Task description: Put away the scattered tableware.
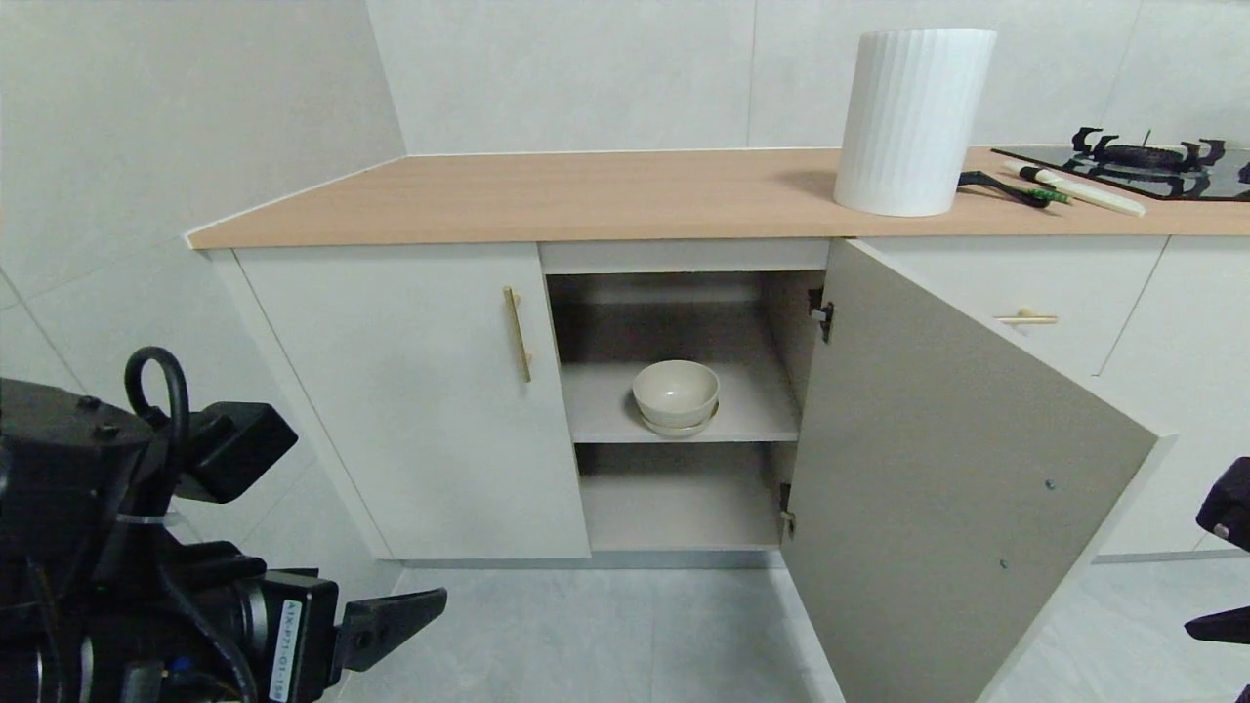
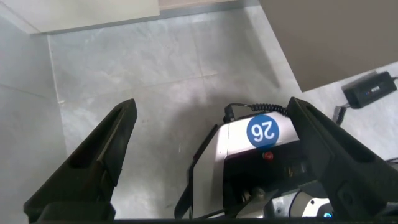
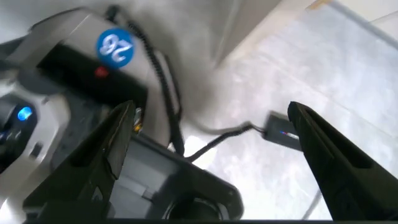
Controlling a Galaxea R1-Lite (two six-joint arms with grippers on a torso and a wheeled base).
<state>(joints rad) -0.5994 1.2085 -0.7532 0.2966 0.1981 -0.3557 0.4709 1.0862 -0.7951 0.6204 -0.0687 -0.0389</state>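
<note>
My left gripper hangs low over the grey floor tiles, its two black fingers spread wide with nothing between them. In the head view it sits at the lower left, in front of the closed cabinet door with its brass bar handle. My right gripper is spread just as wide and is also empty, held above the floor, where a small black power adapter lies on its cable.

Ahead of me the right-hand cabinet door stands swung open towards me. Inside, on the upper shelf, a beige bowl sits upright on a small plate of the same colour, about midway across the shelf. The lower shelf lies beneath it. Both grippers are well apart from the bowl.

Above the cabinet runs the wooden countertop. A tall white ribbed container stands on it above the open door. Just beside the container, on the side towards the gas hob, lie a black-handled utensil and a long pale utensil with a green part. I cannot tell what kind of utensils they are. Below them is a drawer front with a short brass handle.
</note>
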